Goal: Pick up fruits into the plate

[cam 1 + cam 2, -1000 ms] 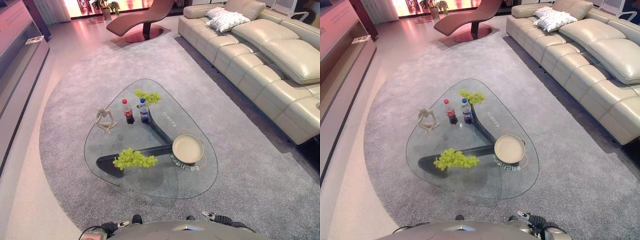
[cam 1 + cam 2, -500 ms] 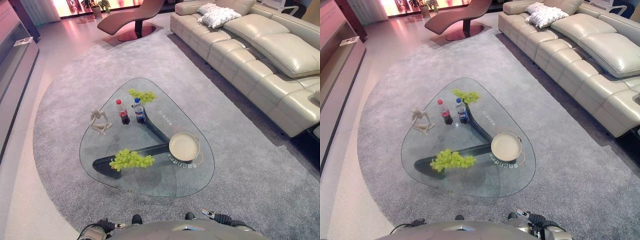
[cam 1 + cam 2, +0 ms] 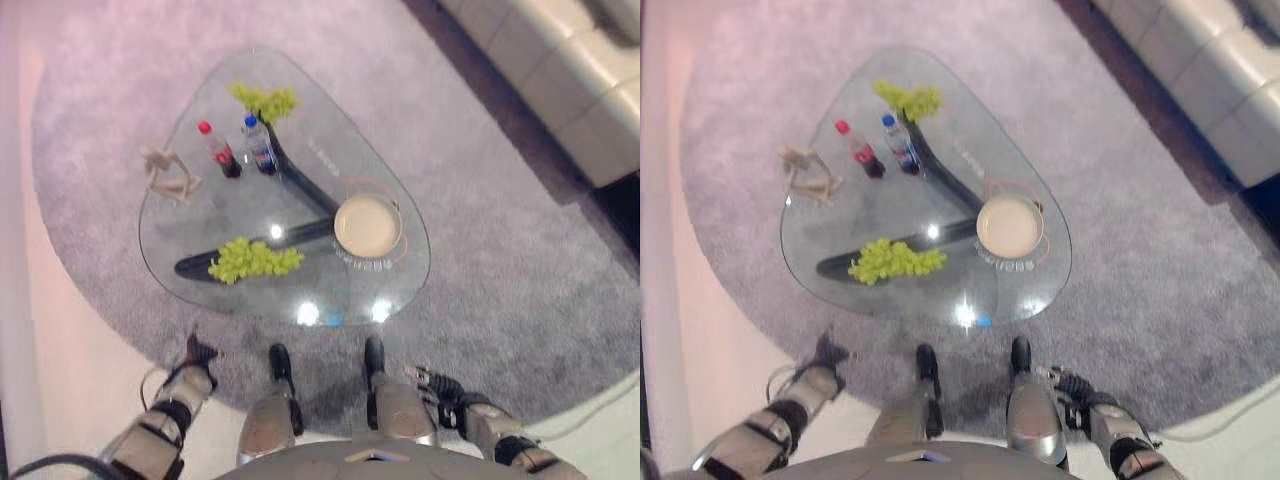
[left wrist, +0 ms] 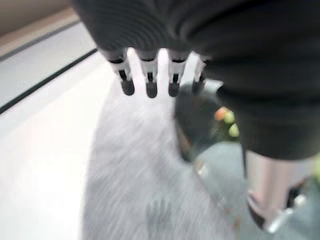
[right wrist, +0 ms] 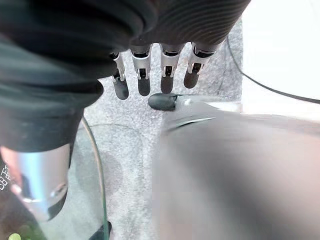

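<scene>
**Q:** What has changed since a second ago?

**A:** The left hand has moved sideways and turned, and the camera has tipped downward, so the sofa has slid toward the upper right corner and both arms now show below; the things on the table lie as they did.

**Q:** Where is the fruit relative to each robot hand?

**A:** One bunch of green grapes (image 3: 252, 259) lies on the near left part of the glass table (image 3: 300, 295), on the side of the left robot hand (image 3: 198, 352). That hand hangs above table height beside the table's near edge, well apart from the grapes, its fingers (image 4: 150, 80) straight and holding nothing. A second grape bunch (image 3: 265, 101) lies at the far end of the table. The right robot hand (image 3: 1065, 384) hangs above table height at the lower right, also well apart from the fruit, its fingers (image 5: 144, 75) relaxed and empty.

**Q:** And the plate?

**A:** A round cream plate (image 3: 368, 224) sits on the right side of the table, apart from both bunches.

**Q:** What else is on the table and around it?

**A:** Two small bottles (image 3: 238, 148) stand near the far grapes, and a pale figurine (image 3: 167, 174) stands at the left edge. The table stands on a grey rug (image 3: 480, 270), with a cream sofa (image 3: 570, 80) at the upper right.
</scene>
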